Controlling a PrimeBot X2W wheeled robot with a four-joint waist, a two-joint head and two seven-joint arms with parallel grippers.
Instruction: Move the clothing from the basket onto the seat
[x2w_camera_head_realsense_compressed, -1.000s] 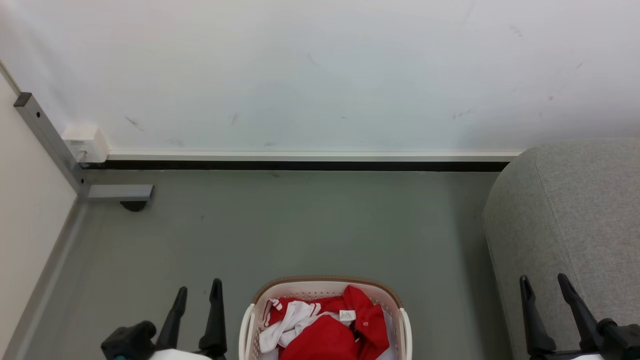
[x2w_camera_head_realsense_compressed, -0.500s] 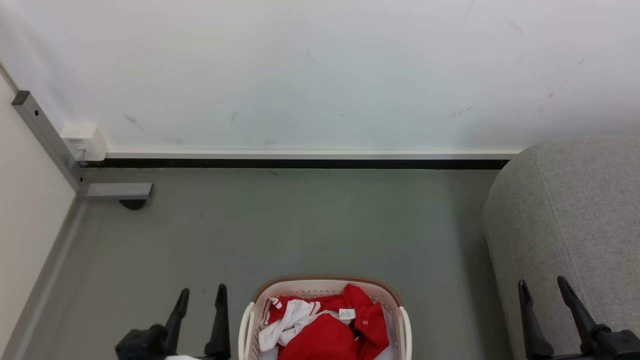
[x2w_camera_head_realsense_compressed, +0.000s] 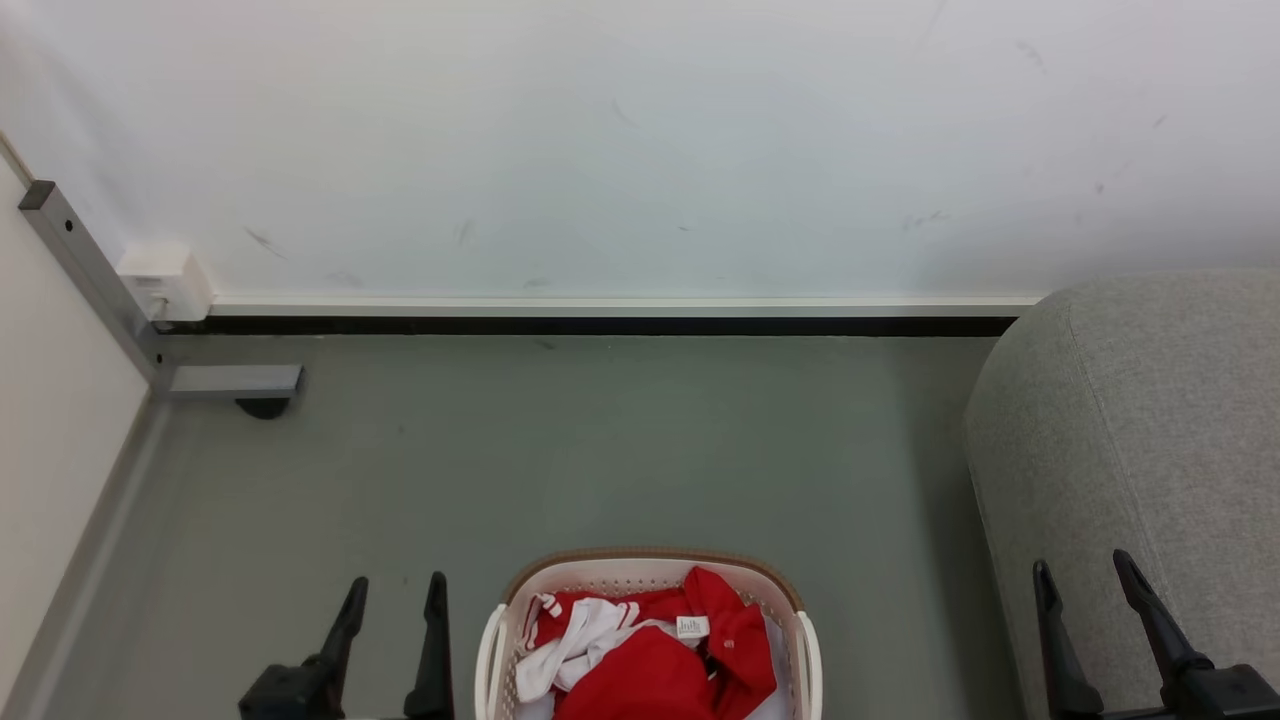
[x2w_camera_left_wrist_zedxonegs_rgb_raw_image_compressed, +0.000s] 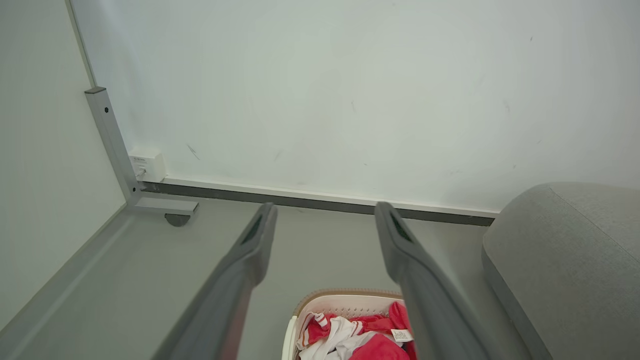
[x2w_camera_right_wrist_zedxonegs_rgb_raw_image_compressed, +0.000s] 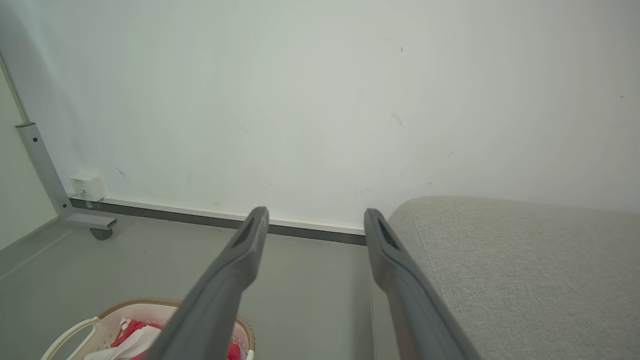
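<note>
- You see a white wall (x2w_camera_head_realsense_compressed: 640, 150) at the back, marked with faint dark scuffs.
- Along its foot you find a white skirting strip (x2w_camera_head_realsense_compressed: 620, 305) above a black band (x2w_camera_head_realsense_compressed: 600, 326).
- A grey-green floor (x2w_camera_head_realsense_compressed: 600, 450) lies before it.
- At your left, a cream panel (x2w_camera_head_realsense_compressed: 50, 400) meets a grey metal post (x2w_camera_head_realsense_compressed: 85, 270), whose flat foot bar (x2w_camera_head_realsense_compressed: 235, 380) rests on a dark caster (x2w_camera_head_realsense_compressed: 265, 408).
- A small white box (x2w_camera_head_realsense_compressed: 160, 280) sits low on the wall, just beside the post.

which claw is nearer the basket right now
Left. The left claw hangs open just off the left side of the basket; the right claw, also open, is farther off to its right, by the seat.
</note>
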